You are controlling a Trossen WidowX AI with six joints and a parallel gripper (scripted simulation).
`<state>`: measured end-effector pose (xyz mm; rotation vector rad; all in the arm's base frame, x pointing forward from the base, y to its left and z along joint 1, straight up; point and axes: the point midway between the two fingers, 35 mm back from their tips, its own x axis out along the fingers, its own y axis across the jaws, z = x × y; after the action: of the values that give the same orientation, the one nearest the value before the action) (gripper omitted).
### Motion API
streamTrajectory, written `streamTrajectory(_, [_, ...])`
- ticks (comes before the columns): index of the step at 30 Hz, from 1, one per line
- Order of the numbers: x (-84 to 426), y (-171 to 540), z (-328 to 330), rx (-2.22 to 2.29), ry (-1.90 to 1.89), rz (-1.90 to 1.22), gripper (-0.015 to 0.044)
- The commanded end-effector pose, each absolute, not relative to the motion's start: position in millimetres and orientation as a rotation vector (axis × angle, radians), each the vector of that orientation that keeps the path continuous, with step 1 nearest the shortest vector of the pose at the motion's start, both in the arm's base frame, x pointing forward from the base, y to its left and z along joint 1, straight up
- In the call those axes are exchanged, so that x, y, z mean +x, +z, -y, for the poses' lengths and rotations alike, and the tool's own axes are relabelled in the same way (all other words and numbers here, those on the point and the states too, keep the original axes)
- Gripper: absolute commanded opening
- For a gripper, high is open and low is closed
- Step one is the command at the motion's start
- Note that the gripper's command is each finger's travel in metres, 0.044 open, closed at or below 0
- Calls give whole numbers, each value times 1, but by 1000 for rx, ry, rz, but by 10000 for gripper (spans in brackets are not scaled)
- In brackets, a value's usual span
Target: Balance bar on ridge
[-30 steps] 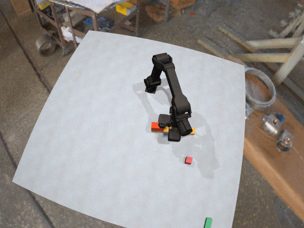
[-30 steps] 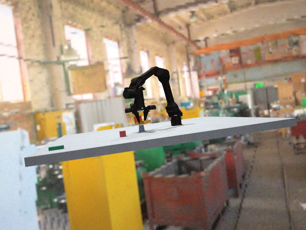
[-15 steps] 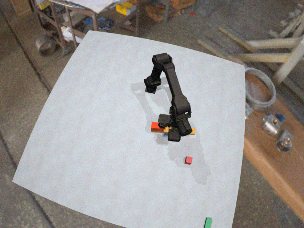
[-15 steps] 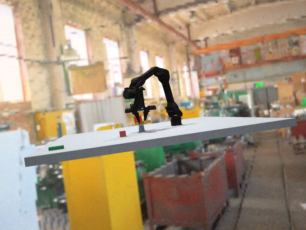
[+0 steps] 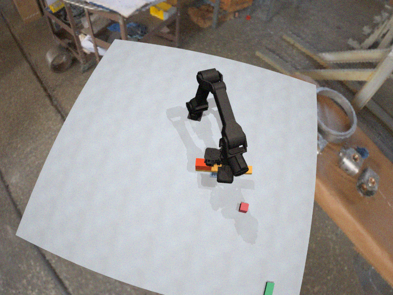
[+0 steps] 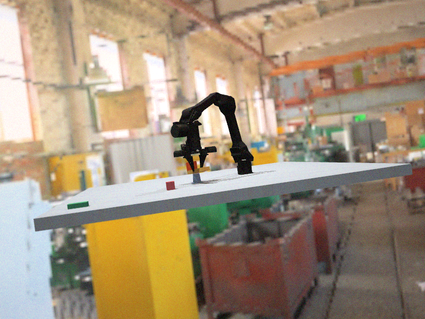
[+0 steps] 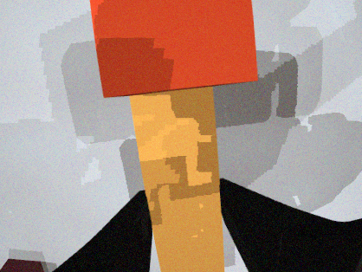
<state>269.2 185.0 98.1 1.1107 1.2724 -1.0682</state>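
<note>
The yellow-orange bar [image 5: 249,170] [image 6: 205,169] [image 7: 190,234] carries an orange-red block [image 5: 202,165] [image 6: 189,166] [image 7: 182,39] on one end. My gripper [image 6: 197,168] [image 7: 182,192] is shut on the bar, with one finger on each side, part way along it from the block. The bar is off the table and looks roughly level. The blue ridge [image 5: 213,174] [image 6: 196,178] stands under the bar, on the block's side of my fingers in the top view. Its top looks very close to the bar's underside; whether they touch I cannot tell. The ridge is hidden in the wrist view.
A small red cube [image 5: 244,207] [image 6: 170,185] [image 7: 25,266] sits on the pale table [image 5: 127,206] [image 6: 309,171] near the gripper. A green block [image 5: 269,288] [image 6: 78,205] lies farther off, near the table's edge.
</note>
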Motion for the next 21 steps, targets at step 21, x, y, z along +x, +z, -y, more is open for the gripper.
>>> streamTrajectory(21, [269,96,-185,1115,-1071,-1271,0])
